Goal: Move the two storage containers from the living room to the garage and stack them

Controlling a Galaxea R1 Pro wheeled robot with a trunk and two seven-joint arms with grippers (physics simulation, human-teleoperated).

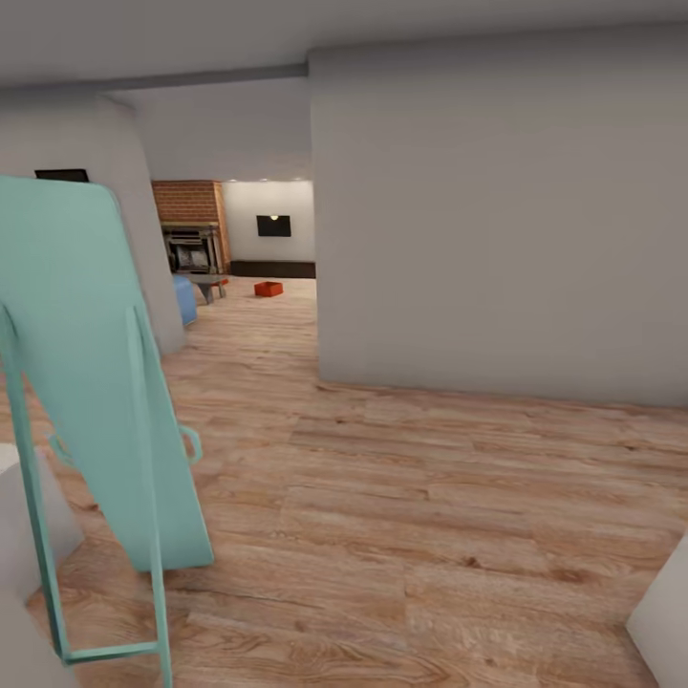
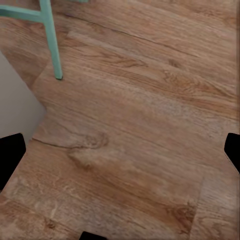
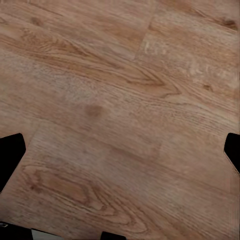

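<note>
One orange-red storage container [image 1: 268, 289] lies on the wood planks far ahead, in the living room [image 1: 258, 250] seen through the opening. A small orange-red patch [image 1: 222, 281] by the grey table there may be the other container; it is too small to tell. The garage and its floor are out of view. My left gripper [image 2: 120, 155] hangs open over bare wood planks, its dark fingertips [image 2: 10, 152] wide apart at the picture's edges. My right gripper [image 3: 120, 155] is open too, above bare planks, with nothing between its fingertips [image 3: 10, 152].
A tall teal folded board on a thin frame [image 1: 96, 382] leans close at the left; its leg [image 2: 52, 45] stands near my left gripper. A grey wall block [image 1: 497, 229] closes the right side. A brick fireplace [image 1: 191, 225] and blue sofa end [image 1: 184, 298] lie far ahead.
</note>
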